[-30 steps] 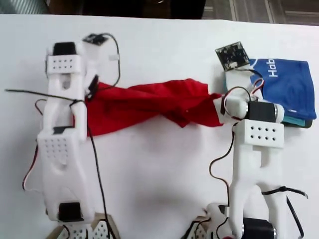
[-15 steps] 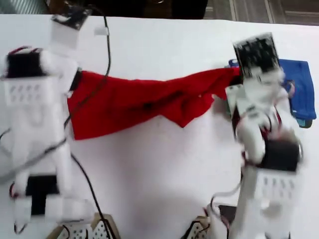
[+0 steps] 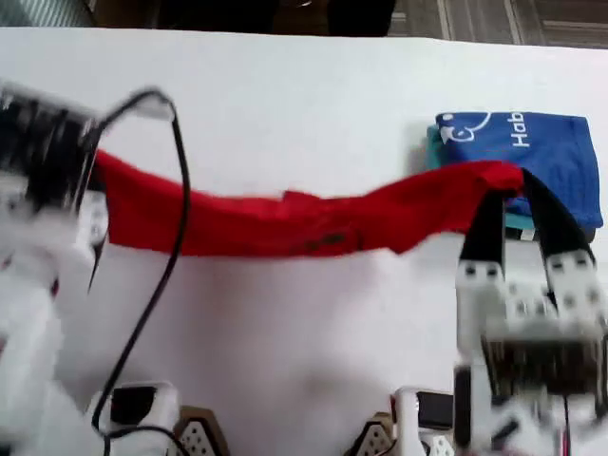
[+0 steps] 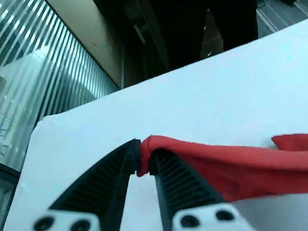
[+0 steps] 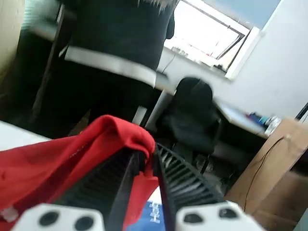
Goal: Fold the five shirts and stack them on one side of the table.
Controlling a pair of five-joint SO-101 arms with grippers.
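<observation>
A red shirt [image 3: 285, 223] hangs stretched in a long band across the table [image 3: 304, 85], lifted off it between both arms. My left gripper [image 4: 143, 161] is shut on one end of the red shirt [image 4: 226, 161]; in the high view that end sits at the left gripper [image 3: 95, 190]. My right gripper [image 5: 148, 163] is shut on the other end of the red shirt [image 5: 62, 159], seen in the high view at the right gripper [image 3: 508, 190]. A folded blue shirt [image 3: 537, 152] lies on top of a stack at the right edge, with a teal layer [image 3: 518, 222] under it.
A black cable [image 3: 171, 209] loops from the left arm across the red shirt. The arm bases [image 3: 399, 432] stand at the near edge. A bare stretch of white table lies beyond the shirt and another in front of it.
Both arms have lifted and pulled apart, drawing the bunched red shirt out into a taut band. The right end now hangs over the blue shirt's near edge.
</observation>
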